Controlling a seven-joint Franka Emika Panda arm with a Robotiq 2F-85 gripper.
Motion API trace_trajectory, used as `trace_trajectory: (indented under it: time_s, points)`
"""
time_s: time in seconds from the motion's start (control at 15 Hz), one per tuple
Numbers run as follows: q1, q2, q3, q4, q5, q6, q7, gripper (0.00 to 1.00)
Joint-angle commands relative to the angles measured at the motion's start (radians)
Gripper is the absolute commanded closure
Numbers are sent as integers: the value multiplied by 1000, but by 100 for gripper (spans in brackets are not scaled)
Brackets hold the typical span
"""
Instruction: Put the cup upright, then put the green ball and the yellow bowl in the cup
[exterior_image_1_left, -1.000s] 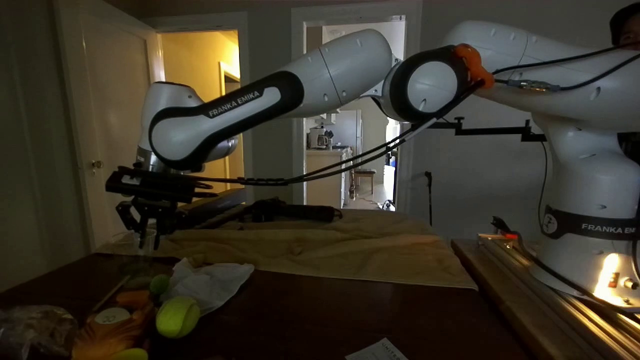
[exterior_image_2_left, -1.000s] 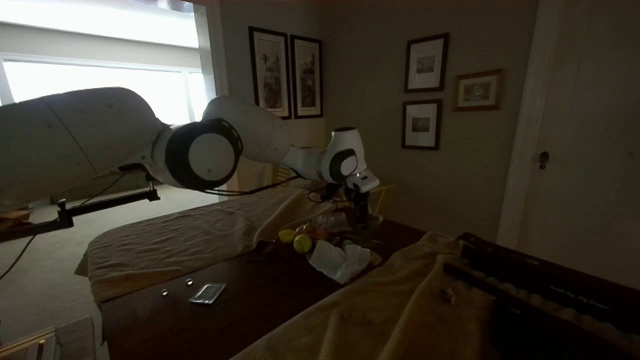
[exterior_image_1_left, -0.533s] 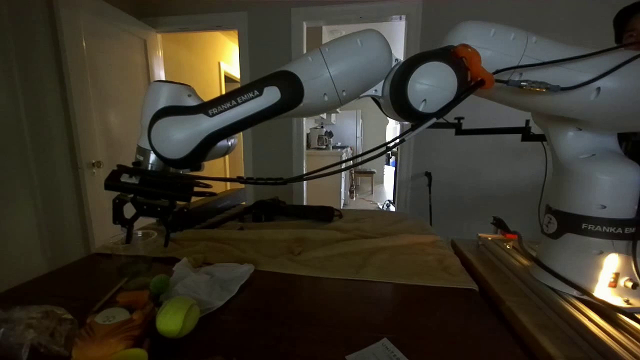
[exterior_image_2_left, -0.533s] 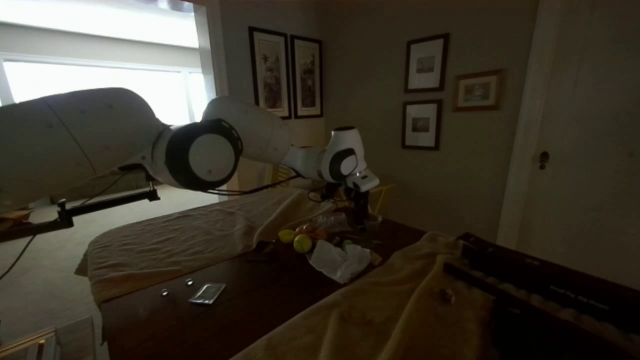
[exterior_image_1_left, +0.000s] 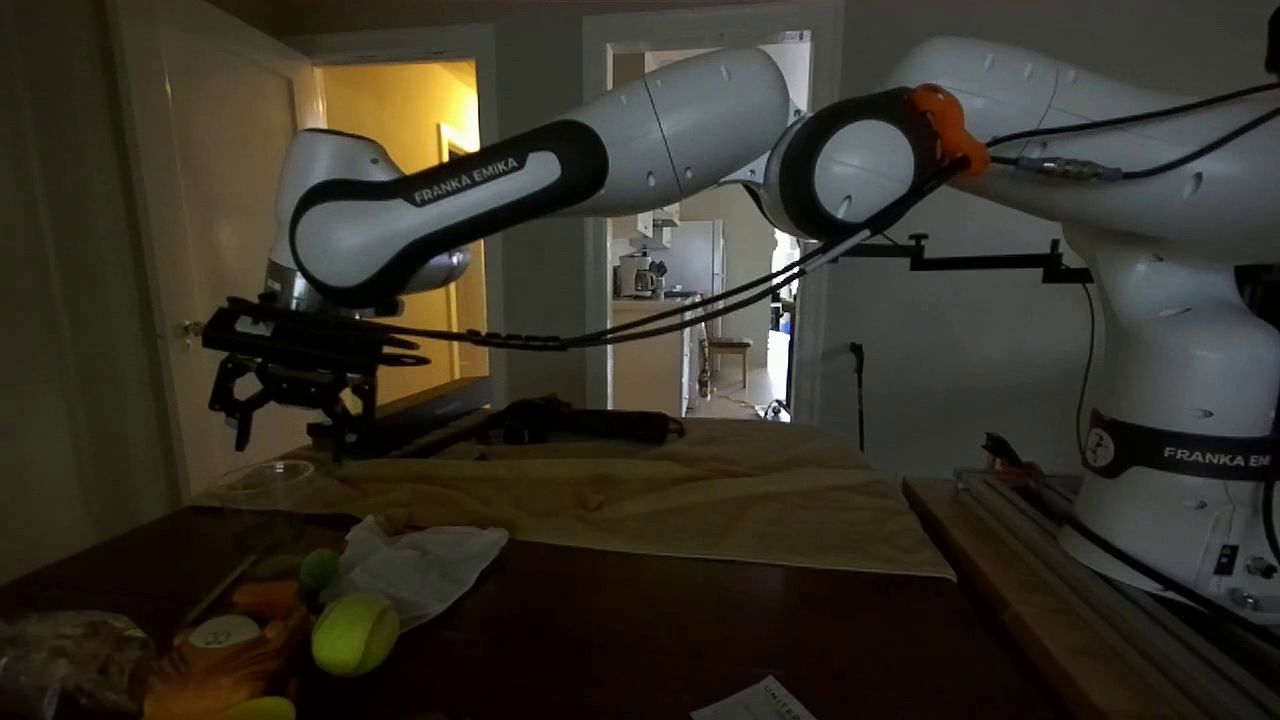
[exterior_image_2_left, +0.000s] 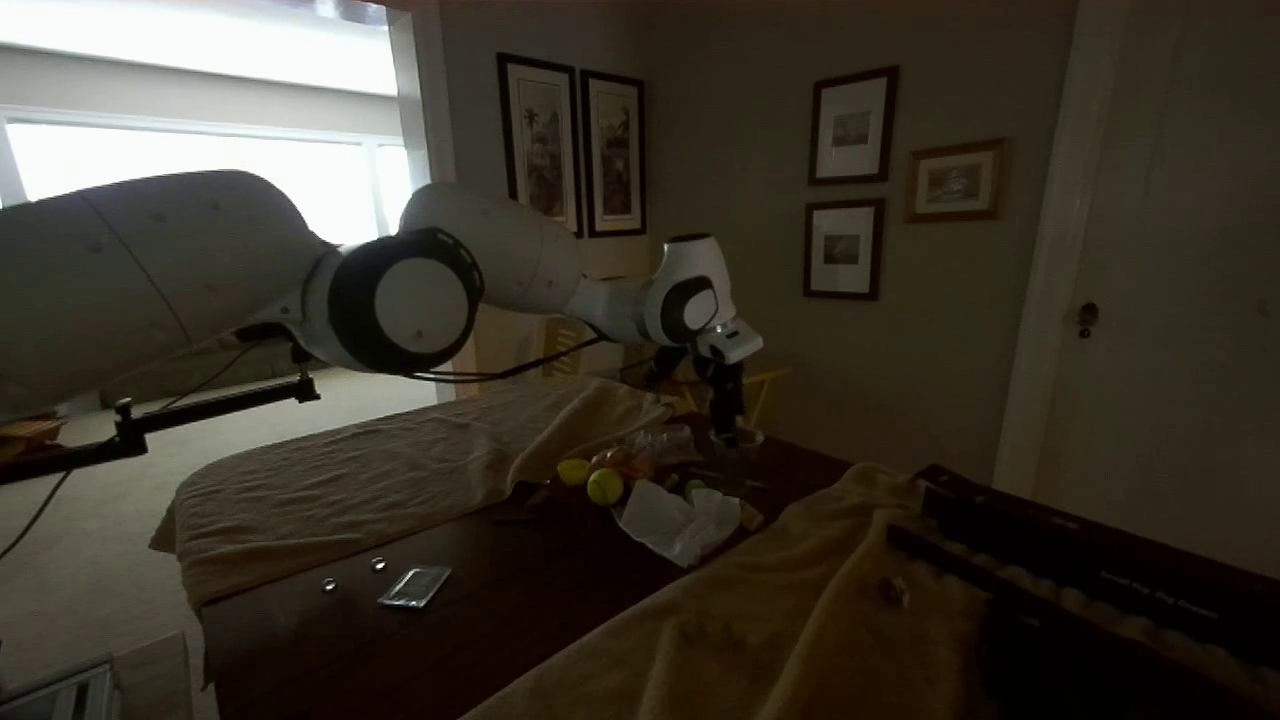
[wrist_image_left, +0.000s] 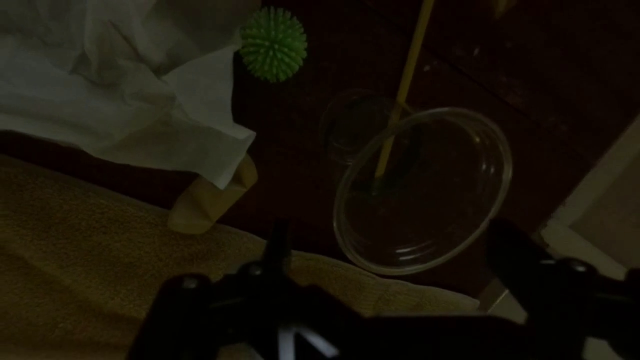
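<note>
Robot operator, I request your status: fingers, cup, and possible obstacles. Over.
Fingers open above cup, gripping nothing. Cup upright. Thin stick near cup, likely not in the way.

Below me, the dark surface (exterior_image_1_left: 640, 645) bears an upright clear cup (wrist_image_left: 425, 197), a green ball (wrist_image_left: 273, 45), a tennis ball (exterior_image_1_left: 355, 635), a white sheet (wrist_image_left: 120, 95) and tan towels (exterior_image_1_left: 640, 515).

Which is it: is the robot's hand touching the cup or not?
Apart. In an exterior view, the hand hangs open above the cup, with a visible gap over its rim.
</note>
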Motion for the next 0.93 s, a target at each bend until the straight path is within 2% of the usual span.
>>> trace_trajectory:
  time_s: [0.0, 0.2, 0.47, 0.87]
  points:
    - [28, -55, 1, 4, -13, -93, -27, 0]
    - [53, -115, 13, -5, -16, -205, -107, 0]
    - [68, -170, 52, 1, 0, -374, -296, 0]
    - [65, -179, 98, 11, -2, -499, -588, 0]
